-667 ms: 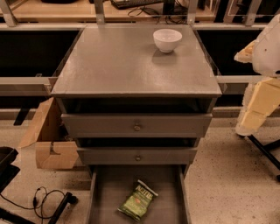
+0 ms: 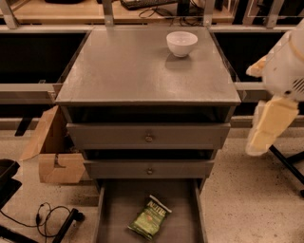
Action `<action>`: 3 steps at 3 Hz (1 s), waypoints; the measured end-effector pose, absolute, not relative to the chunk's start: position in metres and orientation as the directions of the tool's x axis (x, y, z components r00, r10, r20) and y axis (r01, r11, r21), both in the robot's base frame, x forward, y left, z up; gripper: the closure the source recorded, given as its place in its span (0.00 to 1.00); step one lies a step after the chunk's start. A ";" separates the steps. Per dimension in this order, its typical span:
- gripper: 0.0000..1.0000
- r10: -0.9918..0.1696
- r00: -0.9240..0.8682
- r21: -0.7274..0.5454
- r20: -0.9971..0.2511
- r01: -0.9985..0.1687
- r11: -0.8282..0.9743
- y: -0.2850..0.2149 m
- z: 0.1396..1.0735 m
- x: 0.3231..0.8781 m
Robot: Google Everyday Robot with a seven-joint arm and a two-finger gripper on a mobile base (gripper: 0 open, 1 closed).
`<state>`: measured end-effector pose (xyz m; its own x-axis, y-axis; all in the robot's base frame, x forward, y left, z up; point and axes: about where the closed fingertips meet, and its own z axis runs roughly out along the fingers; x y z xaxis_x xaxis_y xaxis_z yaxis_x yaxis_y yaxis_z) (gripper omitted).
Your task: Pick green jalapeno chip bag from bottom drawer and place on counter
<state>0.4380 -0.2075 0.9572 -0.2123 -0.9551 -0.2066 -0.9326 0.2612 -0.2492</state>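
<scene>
The green jalapeno chip bag [image 2: 149, 217] lies flat on the floor of the open bottom drawer [image 2: 110, 213], near its middle, tilted a little. The counter [image 2: 142, 66] is the grey cabinet top above it. My gripper [image 2: 270, 127] is at the right edge of the view, a cream-coloured piece hanging from the white arm beside the cabinet's right side. It is level with the upper drawers, well above and to the right of the bag, and touches nothing.
A white bowl [image 2: 182, 43] stands at the back right of the counter. Two shut drawers with brass knobs [image 2: 148, 138] sit above the open one. An open cardboard box [image 2: 52, 152] and black cables [image 2: 47, 216] lie on the floor at left. A wooden desk [image 2: 71, 8] runs behind.
The cream end of the arm has shifted slightly left and down. The bag, the bowl and the drawers have not moved.
</scene>
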 end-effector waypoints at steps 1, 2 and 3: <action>0.00 -0.965 -0.192 -0.318 -0.177 -0.917 0.241 -0.170 0.922 0.434; 0.00 -0.976 -0.170 -0.357 -0.135 -0.911 0.208 -0.117 0.857 0.447; 0.00 -0.991 -0.108 -0.368 -0.081 -0.921 0.130 -0.071 0.766 0.462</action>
